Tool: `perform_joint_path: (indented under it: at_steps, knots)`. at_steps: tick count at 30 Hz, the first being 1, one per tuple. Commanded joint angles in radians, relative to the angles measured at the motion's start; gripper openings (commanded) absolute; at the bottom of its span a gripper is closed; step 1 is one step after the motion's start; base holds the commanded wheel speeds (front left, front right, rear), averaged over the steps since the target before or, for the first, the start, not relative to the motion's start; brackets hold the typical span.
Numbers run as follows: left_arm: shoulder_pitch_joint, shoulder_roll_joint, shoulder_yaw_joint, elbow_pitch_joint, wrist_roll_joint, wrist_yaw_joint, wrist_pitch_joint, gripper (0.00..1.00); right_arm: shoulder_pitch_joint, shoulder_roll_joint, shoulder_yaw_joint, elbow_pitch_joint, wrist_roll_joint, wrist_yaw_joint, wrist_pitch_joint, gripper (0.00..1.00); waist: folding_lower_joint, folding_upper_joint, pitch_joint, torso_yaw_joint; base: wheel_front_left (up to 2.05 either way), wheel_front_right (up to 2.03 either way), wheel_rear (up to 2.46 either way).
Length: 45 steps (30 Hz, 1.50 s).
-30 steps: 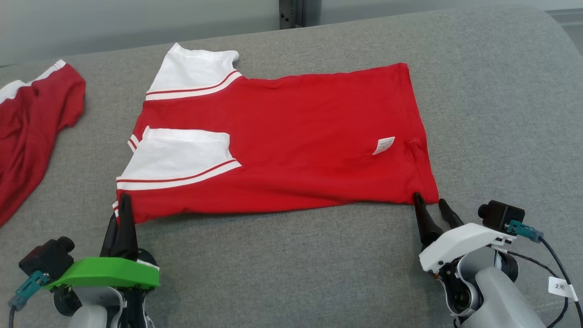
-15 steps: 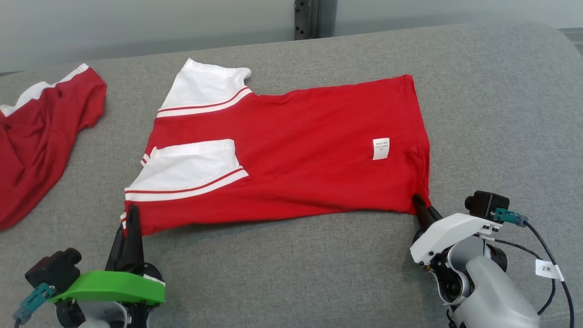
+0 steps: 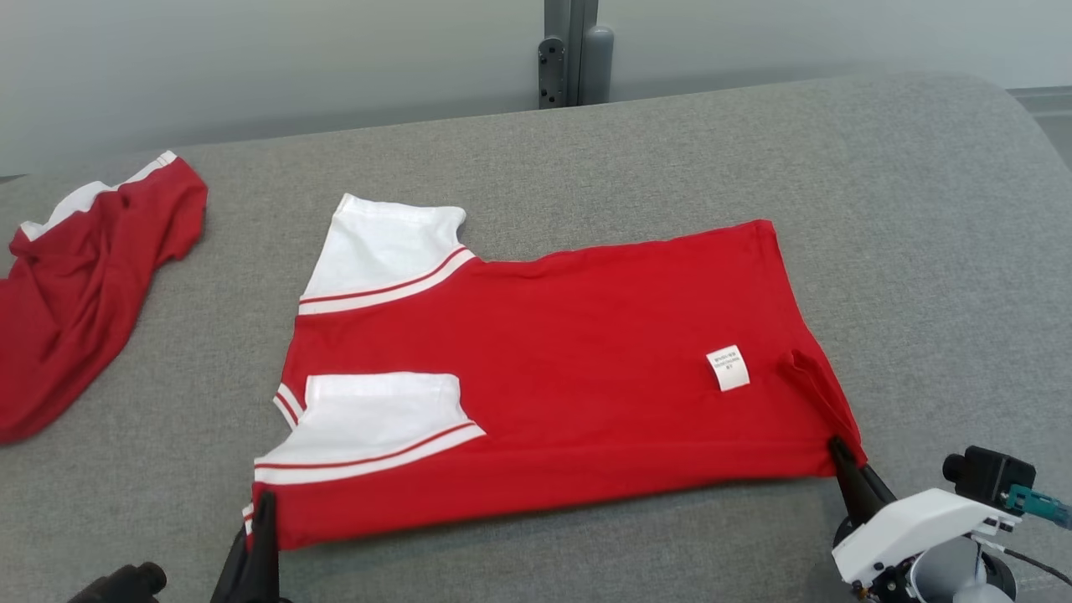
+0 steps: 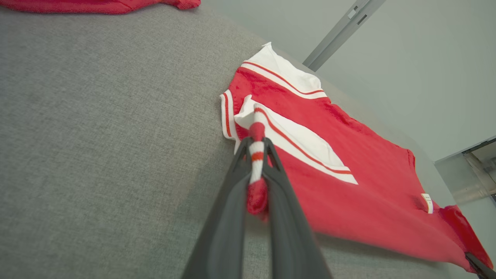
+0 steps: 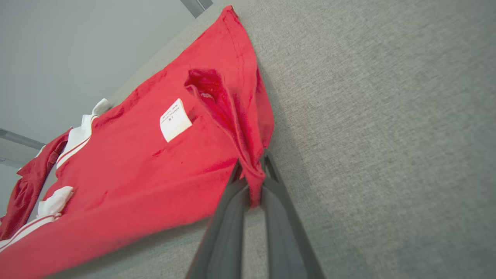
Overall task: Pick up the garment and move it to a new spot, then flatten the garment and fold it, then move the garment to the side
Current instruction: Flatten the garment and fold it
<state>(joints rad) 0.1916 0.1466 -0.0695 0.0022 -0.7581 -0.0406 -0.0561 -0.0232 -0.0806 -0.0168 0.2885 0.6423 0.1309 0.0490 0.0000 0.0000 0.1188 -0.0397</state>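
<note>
Grey cushion (image 3: pixel 921 209), with the red shirt (image 3: pixel 569 377) spread in its middle.
We pinch the two near corners, left gripper (image 4: pixel 256 149) and right gripper (image 5: pixel 252 174) both closed on cloth; such thin holds may slip if we pull unevenly.

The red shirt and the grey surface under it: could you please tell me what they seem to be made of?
Shirt: soft matte knit, probably cotton jersey; it creases and bunches limply at its corners. Surface: matte woven upholstery cloth, judging by its flecked grey weave.
</note>
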Motion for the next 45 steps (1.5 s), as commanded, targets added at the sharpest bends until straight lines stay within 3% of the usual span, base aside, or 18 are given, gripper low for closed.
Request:
perform_joint_path:
  at_steps: [1, 7, 9, 10, 11, 21, 29, 45]
  knots:
    - [0.029, 0.000, -0.002, -0.015, -0.013, 0.012, 0.010, 0.00, 0.032, 0.001, -0.019, -0.030, -0.011, 0.000, 0.016, 0.00, 0.0000, 0.0000, 0.000, -0.006, 0.00, 0.00, 0.00]
    - [0.086, -0.004, -0.016, -0.025, -0.001, 0.044, 0.033, 0.00, 0.100, 0.023, -0.057, -0.094, -0.009, 0.000, 0.065, 0.00, 0.0000, 0.0000, 0.012, -0.016, 0.00, 0.00, 0.00]
    - [0.086, -0.008, -0.014, -0.018, -0.009, 0.047, 0.031, 0.45, 0.108, 0.024, -0.070, -0.088, -0.001, 0.000, 0.070, 0.45, 0.0000, 0.0000, 0.017, -0.018, 0.00, 0.00, 0.00]
    - [0.085, -0.008, -0.013, -0.013, -0.013, 0.046, 0.034, 0.94, 0.109, 0.026, -0.078, -0.084, -0.001, 0.000, 0.064, 0.69, 0.0000, 0.0000, 0.020, -0.019, 0.00, 0.00, 0.00]
    - [0.082, -0.003, -0.008, -0.008, -0.017, 0.045, 0.033, 1.00, 0.109, 0.026, -0.086, -0.080, -0.001, 0.000, 0.059, 1.00, 0.0000, 0.0000, 0.022, -0.020, 0.00, 0.00, 0.00]
    - [0.017, 0.070, 0.043, -0.011, 0.016, 0.057, 0.015, 1.00, 0.081, 0.029, -0.111, -0.083, -0.046, 0.000, 0.027, 1.00, 0.0000, 0.0000, 0.055, -0.057, 0.00, 0.00, 0.00]
    - [-0.212, 0.167, 0.004, -0.009, 0.105, 0.050, 0.084, 1.00, 0.013, 0.029, -0.095, -0.180, -0.145, 0.000, 0.005, 1.00, 0.0000, 0.0000, 0.118, -0.108, 0.00, 0.00, 0.00]
    - [-0.758, 0.253, -0.118, 0.341, 0.240, 0.058, 0.304, 1.00, -0.224, -0.017, 0.100, -0.222, -0.141, 0.000, 0.017, 1.00, 0.0000, 0.0000, 0.326, -0.205, 0.00, 0.00, 0.00]
